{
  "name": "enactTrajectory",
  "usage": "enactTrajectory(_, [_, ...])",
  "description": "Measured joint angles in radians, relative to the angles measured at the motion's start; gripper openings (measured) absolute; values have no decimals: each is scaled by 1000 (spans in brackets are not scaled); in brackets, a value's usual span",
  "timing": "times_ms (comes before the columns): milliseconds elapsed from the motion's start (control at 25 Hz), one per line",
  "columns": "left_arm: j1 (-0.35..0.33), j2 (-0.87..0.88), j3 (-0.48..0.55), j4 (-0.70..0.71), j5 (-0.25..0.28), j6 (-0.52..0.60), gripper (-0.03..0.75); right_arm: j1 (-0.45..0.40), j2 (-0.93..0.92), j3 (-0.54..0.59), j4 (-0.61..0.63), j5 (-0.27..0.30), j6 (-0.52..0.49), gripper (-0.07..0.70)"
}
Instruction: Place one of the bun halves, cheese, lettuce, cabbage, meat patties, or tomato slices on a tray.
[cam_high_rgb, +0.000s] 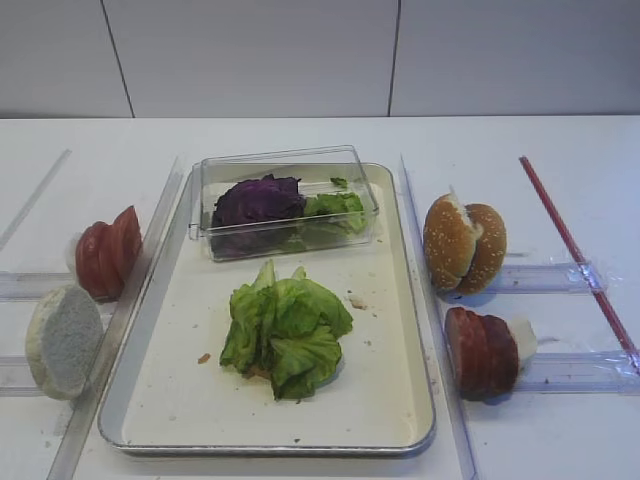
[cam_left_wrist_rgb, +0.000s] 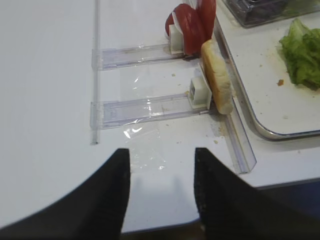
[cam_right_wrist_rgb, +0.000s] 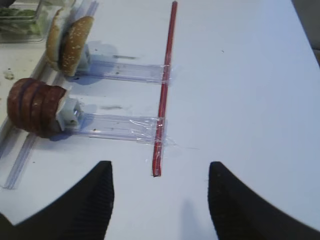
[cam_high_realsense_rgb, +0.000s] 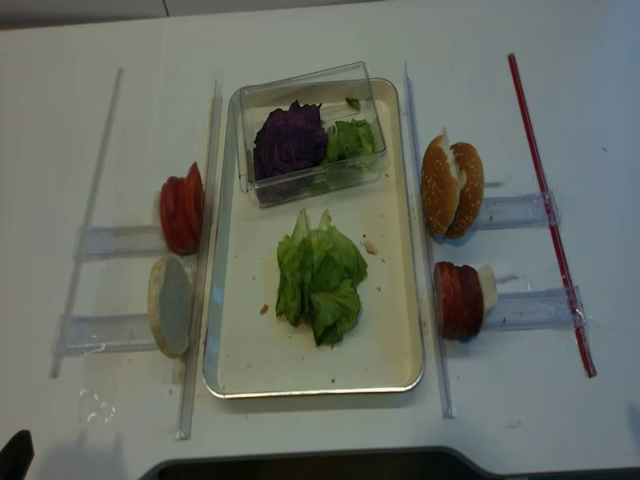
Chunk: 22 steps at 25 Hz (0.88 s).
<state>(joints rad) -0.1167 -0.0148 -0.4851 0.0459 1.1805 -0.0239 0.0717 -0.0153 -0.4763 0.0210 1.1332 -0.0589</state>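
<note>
Both grippers, right gripper (cam_right_wrist_rgb: 160, 200) and left gripper (cam_left_wrist_rgb: 161, 192), are seen low in their wrist frames, jaws wide, nothing held. Lettuce (cam_high_rgb: 285, 330) is laid mid-tray (cam_high_rgb: 400, 400) (apparently delivered already).

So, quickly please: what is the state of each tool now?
Left tool: open, holding nothing.
Right tool: open, holding nothing.

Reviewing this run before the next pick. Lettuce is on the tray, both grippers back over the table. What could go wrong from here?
1. The lettuce lies loose and heaped mid tray; anything stacked on it could sit tilted or slide.
2. The bun halves and the dark slices stand on edge in holders beside the tray; a grab may topple the neighbour.
3. The clear box occupies the tray's far end, narrowing placement room.
</note>
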Motion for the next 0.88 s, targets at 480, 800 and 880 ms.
enactTrajectory(480, [0,0,0,0,0,0,293,-42,0,0,-2,0,0,431])
enactTrajectory(800, [0,0,0,0,0,0,293,-42,0,0,-2,0,0,431])
enactTrajectory(880, [0,0,0,0,0,0,293,-42,0,0,-2,0,0,431])
